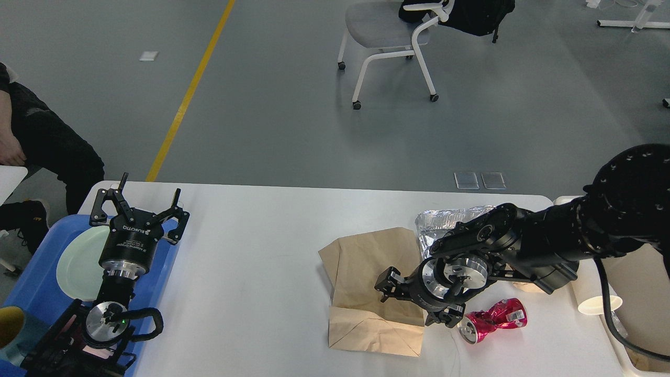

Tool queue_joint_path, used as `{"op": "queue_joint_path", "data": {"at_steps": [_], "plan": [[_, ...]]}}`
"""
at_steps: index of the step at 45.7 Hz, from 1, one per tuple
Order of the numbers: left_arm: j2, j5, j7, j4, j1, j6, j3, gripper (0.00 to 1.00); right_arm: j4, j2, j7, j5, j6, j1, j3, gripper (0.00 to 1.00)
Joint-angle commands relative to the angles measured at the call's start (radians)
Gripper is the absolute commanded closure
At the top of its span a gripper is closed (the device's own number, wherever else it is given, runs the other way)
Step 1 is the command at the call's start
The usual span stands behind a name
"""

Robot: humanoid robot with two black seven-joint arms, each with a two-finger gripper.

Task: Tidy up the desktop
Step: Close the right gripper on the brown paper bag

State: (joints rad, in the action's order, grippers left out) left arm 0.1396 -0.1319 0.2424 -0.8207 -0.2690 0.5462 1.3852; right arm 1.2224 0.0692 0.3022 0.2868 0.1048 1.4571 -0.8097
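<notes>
The white desktop (251, 262) carries litter on its right half. A flat brown paper bag (361, 262) lies there, and my right gripper (414, 302) is low over the bag's right edge, pointing down and left. Its open fingers show on either side of its body. Behind it lies crumpled silver foil (439, 225). A crushed red can (492, 319) lies just to its right. My left gripper (144, 205) is open and empty at the far left, above a blue tray (31, 293).
The tray holds a pale green plate (78, 262) and a yellow-and-teal cup (10, 327). A white paper cup (594, 296) lies on its side by a cream bin (644, 277) at the right edge. Crumpled brown paper (523, 285) peeks from under my right arm. A person sits at far left.
</notes>
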Motion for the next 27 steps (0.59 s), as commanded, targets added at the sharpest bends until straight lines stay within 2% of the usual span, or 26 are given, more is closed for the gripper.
{"op": "queue_joint_path", "data": {"at_steps": [1, 27], "plan": [[0.000, 0.000, 0.000, 0.000, 0.001, 0.000, 0.000, 0.04, 0.002, 0.034, -0.001, 0.061, 0.047, 0.035, 0.009, 0.00], [0.000, 0.000, 0.000, 0.000, 0.001, 0.000, 0.000, 0.04, -0.043, 0.008, -0.001, 0.077, -0.017, -0.063, 0.012, 0.00]]}}
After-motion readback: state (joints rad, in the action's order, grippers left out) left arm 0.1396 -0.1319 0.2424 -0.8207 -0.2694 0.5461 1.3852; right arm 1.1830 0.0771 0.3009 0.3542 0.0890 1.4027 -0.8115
